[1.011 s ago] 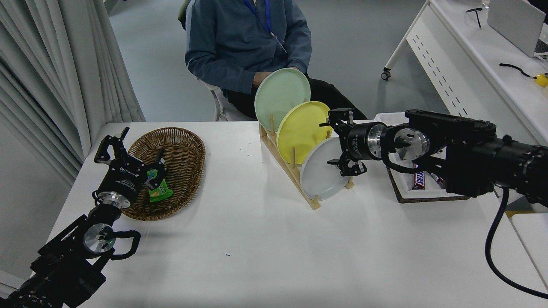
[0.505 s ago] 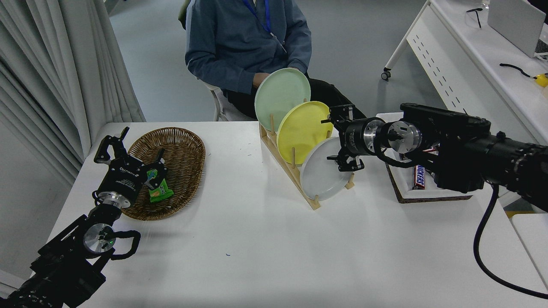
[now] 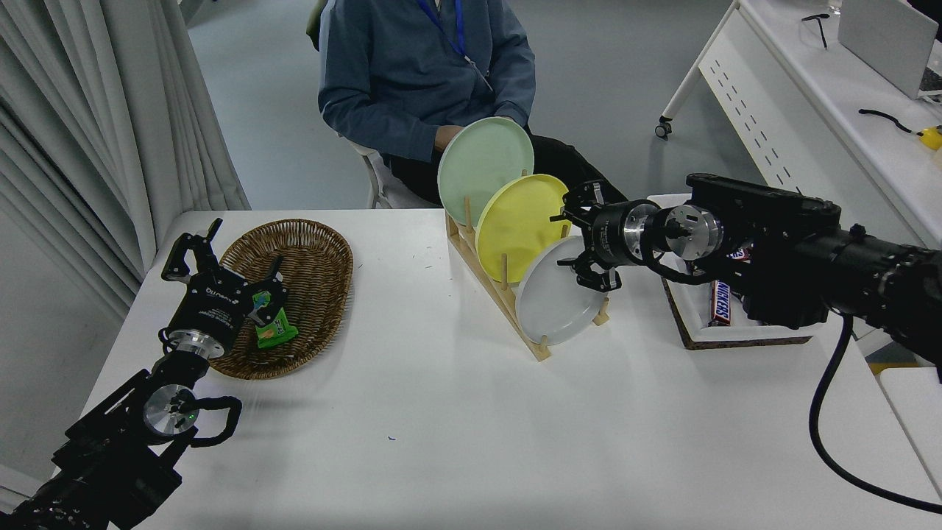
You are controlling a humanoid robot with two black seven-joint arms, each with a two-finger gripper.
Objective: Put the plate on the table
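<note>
The light grey plate [image 3: 556,305] stands on edge in the front slot of a wooden rack [image 3: 541,352] on the white table [image 3: 441,427]. My right gripper [image 3: 581,241] is open at the plate's upper right rim. Its lower finger overlaps that rim and its upper finger is beside the yellow plate [image 3: 515,221]. I cannot tell whether a finger touches the grey plate. My left gripper [image 3: 228,259] is open and parked at the lower left, over the near edge of a wicker basket [image 3: 313,258].
A pale green plate [image 3: 482,165] stands in the rack's back slot. A green snack packet [image 3: 274,327] lies in the basket. A tray [image 3: 736,338] holding a Snickers bar sits under my right arm. A person [image 3: 419,66] sits behind the table. A white desk [image 3: 802,118] is at the far right.
My right gripper has moved a little left and up, closer to the grey plate's upper rim, and its fingers stand slightly closer together. The plates and the left arm have not moved.
</note>
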